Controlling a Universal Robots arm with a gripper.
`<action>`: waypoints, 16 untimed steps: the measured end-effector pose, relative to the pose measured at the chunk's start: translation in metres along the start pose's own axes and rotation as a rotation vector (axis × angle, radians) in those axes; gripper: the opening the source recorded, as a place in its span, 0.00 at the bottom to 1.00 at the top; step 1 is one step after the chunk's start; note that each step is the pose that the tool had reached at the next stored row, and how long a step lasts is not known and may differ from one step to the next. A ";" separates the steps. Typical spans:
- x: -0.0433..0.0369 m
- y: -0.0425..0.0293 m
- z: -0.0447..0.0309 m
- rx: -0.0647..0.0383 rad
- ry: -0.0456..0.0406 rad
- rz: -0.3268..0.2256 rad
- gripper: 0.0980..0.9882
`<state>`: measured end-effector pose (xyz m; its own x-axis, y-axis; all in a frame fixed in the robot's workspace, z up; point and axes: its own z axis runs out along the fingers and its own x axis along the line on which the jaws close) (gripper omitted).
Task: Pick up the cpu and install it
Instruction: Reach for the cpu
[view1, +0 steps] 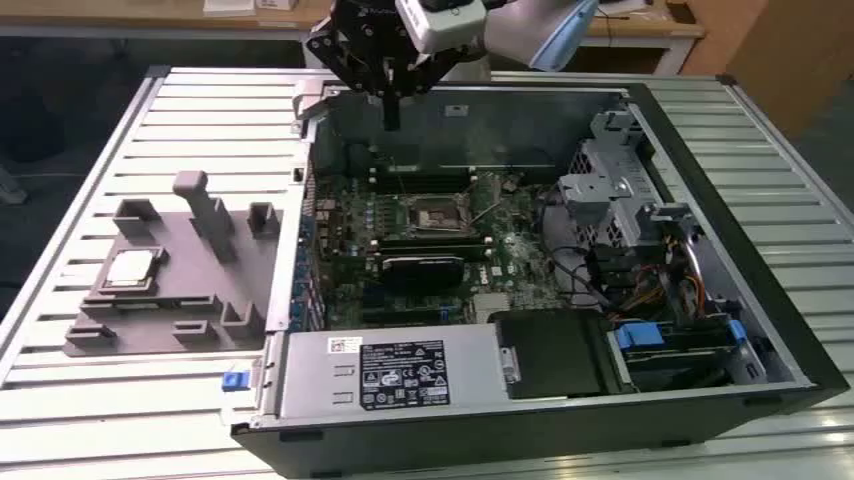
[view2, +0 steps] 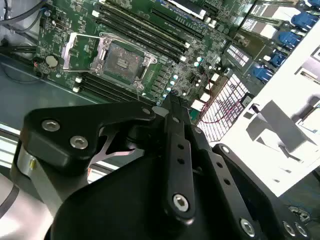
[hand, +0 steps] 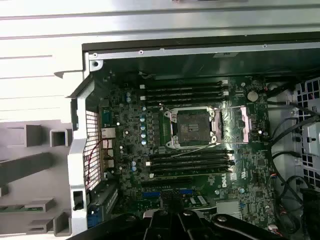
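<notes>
Gripper (view1: 390, 120): fingers pressed together, nothing held, hanging over the far end of the open computer case (view1: 534, 435). In the second wrist view its own linkage largely masks the tips.
Cpu (view1: 130, 268): lies flat on the grey fixture (view1: 200, 295), outside the case at the exterior view's left. Metal top up; square, no long axis evident.
</notes>
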<state>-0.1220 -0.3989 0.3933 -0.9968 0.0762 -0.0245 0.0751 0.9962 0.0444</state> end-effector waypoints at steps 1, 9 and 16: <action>0.0000 0.0000 0.0000 0.000 0.0000 0.000 0.01; 0.0013 -0.0001 -0.0001 0.000 0.0000 0.000 0.01; 0.0074 -0.0006 -0.0002 0.000 0.0000 0.000 0.01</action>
<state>-0.1294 -0.3989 0.3933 -0.9968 0.0762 -0.0245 0.0751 0.9962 0.0444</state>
